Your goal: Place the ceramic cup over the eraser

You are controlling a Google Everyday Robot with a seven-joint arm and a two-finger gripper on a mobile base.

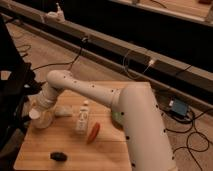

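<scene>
Nearest to the camera, the eraser point(58, 156) lies alone on the wooden table point(45, 145), close to its front edge and a little to the left. It is well apart from everything else. Behind it, toward the middle of the table, an orange carrot-like piece point(93, 132) lies flat. Just beside that, a white bottle point(82, 118) lies on its side.

Further left, the gripper point(42, 112) is at the left side of the table. It is closed around the ceramic cup point(34, 115) and holds it tilted, with the mouth turned to the left. A pale flat block point(63, 111) lies on the table just beside the gripper. The thick white arm point(135, 115) comes from the bottom right, where the picture cuts it off. It bends at an elbow above the far left part of the table.

Beyond the table there is a brown floor point(45, 50) with dark cables point(135, 60) and a small blue box point(178, 107) at the right. A long dark beam point(115, 47) crosses the room diagonally. A small white object point(56, 12) stands on it at the far left; what it is cannot be made out. A dark shape point(12, 90) fills the left edge, and its form is hard to read.
</scene>
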